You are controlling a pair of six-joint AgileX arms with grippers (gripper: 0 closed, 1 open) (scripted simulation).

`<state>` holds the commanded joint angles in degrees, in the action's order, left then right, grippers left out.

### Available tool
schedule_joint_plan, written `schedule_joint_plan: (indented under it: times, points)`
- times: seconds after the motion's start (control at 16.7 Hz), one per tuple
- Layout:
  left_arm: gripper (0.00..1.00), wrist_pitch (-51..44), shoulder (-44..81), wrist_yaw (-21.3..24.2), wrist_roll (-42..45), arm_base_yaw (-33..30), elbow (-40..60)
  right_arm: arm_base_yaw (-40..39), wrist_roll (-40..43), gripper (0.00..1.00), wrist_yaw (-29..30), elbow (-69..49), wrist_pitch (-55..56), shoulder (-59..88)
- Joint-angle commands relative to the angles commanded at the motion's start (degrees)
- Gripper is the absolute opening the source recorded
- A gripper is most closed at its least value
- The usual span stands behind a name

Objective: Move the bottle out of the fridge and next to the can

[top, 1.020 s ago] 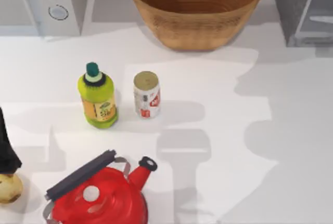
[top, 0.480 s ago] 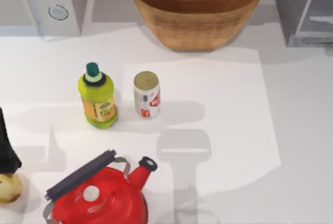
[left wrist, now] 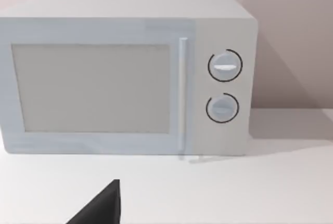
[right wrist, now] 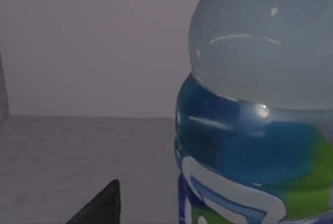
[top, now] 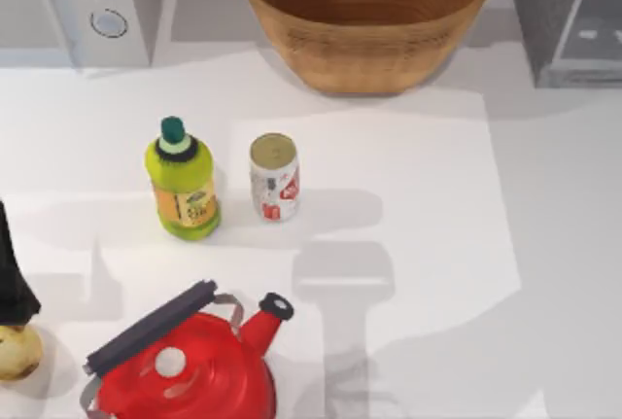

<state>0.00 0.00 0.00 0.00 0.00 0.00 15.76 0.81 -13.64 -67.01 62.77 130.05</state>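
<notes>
— While we start at the far left of the top view, what sits there?

— At the left edge, low down, a dark part of the left arm [top: 12, 278] comes into the frame, with a round tan object [top: 17, 351] just below it. In the upper left corner stands the white appliance [top: 97, 6] with two round knobs; the left wrist view faces its front [left wrist: 125, 78]. I cannot tell whether the left gripper is open or closed.

— And moving right?

— Left of centre stands the yellow-green bottle [top: 182, 186], upright, and just beside it, to its right, the can [top: 274, 178], also upright. Below them, at the lower left, is the red kettle [top: 185, 370]. At the top centre sits the woven basket [top: 366, 13].

— Where is the fridge?

— In the upper right corner of the top view, the fridge [top: 569, 16] shows its speckled dark-grey side, well apart from the can.

— And any other bottle?

— The right wrist view has a blue-and-white bottle [right wrist: 257, 115] very near, in the right half of that frame, standing on a grey floor before a plain grey wall, probably the fridge's inside. A dark finger [right wrist: 101, 206] shows at the lower left, apart from the bottle. How the right gripper's jaws stand, I cannot tell.
</notes>
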Motion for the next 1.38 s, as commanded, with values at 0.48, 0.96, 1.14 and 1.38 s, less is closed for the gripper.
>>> schedule_joint_plan:
  times: [0.48, 0.96, 1.14, 1.38]
  points:
    - [1.0, 0.0, 0.0, 0.0, 0.0, 0.0, 0.0, -1.0, 0.0, 1.0, 1.1, -9.8, -5.0, 4.8]
    - [1.0, 0.0, 0.0, 0.0, 0.0, 0.0, 0.0, -1.0, 0.0, 0.55, 1.1, -9.8, -5.0, 4.8]
    - [1.0, 0.0, 0.0, 0.0, 0.0, 0.0, 0.0, -1.0, 0.0, 0.32, 1.1, -9.8, -5.0, 4.8]
    - [1.0, 0.0, 0.0, 0.0, 0.0, 0.0, 0.0, -1.0, 0.0, 0.02, 1.1, -9.8, -5.0, 4.8]
